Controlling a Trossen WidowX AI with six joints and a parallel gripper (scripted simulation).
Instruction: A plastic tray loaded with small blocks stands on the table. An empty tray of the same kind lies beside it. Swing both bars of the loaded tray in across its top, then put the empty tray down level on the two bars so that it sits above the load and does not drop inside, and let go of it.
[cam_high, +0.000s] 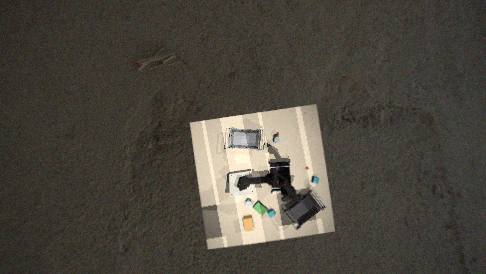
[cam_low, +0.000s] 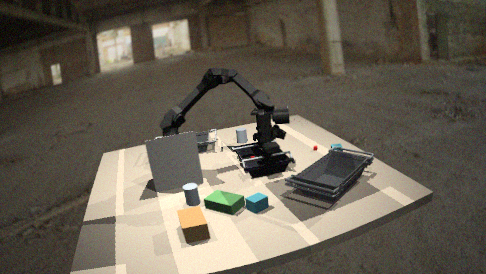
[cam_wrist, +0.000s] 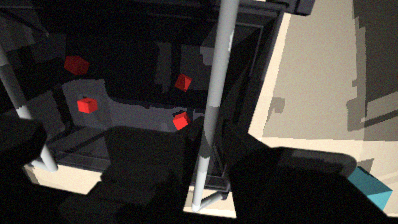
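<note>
The loaded tray (cam_high: 280, 163) (cam_low: 267, 169) (cam_wrist: 135, 114) is black; several small red blocks (cam_wrist: 87, 105) lie inside. One wire bar (cam_wrist: 12, 85) lies across its top near the left end in the wrist view. The other bar (cam_wrist: 215, 90) stands inward of the right end wall; whether it rests fully down I cannot tell. My gripper (cam_low: 270, 152) (cam_wrist: 213, 122) is low over that end, its narrowly parted fingertips on either side of this bar, with no clear grip on it. The empty tray (cam_high: 304, 210) (cam_low: 327, 172) lies beside the loaded one, its bars at its ends.
A grey panel (cam_low: 175, 162) stands near the arm's base. Another tray (cam_high: 244, 138) and a grey cylinder (cam_low: 241, 135) are beyond. Nearer are a second cylinder (cam_low: 191, 194), a green block (cam_low: 224, 201), a teal block (cam_low: 256, 202) and an orange block (cam_low: 193, 224).
</note>
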